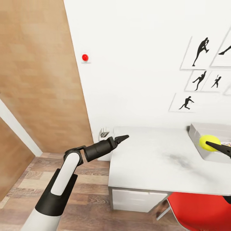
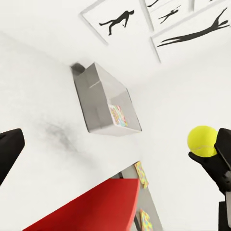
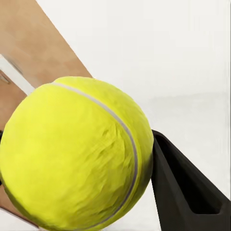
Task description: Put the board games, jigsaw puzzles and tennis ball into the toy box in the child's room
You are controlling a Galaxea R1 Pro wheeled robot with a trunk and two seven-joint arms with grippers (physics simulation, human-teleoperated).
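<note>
Risk sits mainly in the release. Nearest the toy box (image 1: 205,136), the right gripper (image 1: 215,146) is clamped on the tennis ball (image 1: 209,142), holding it at the box's front rim rather than clearly over the hollow; let go there, the ball could strike the rim and roll off across the table (image 1: 150,160). Farther from the box, the left gripper (image 1: 123,138) hovers at the table's far corner, fingers wide apart, carrying nothing.

The left arm (image 1: 61,189) has a smooth white shell with a black sleeve wrapped round it, a rounded white-and-black elbow joint and a matte black cylindrical wrist. Its gripper (image 1: 123,138) has dark, tapered, pointed fingers (image 1: 121,139).
</note>
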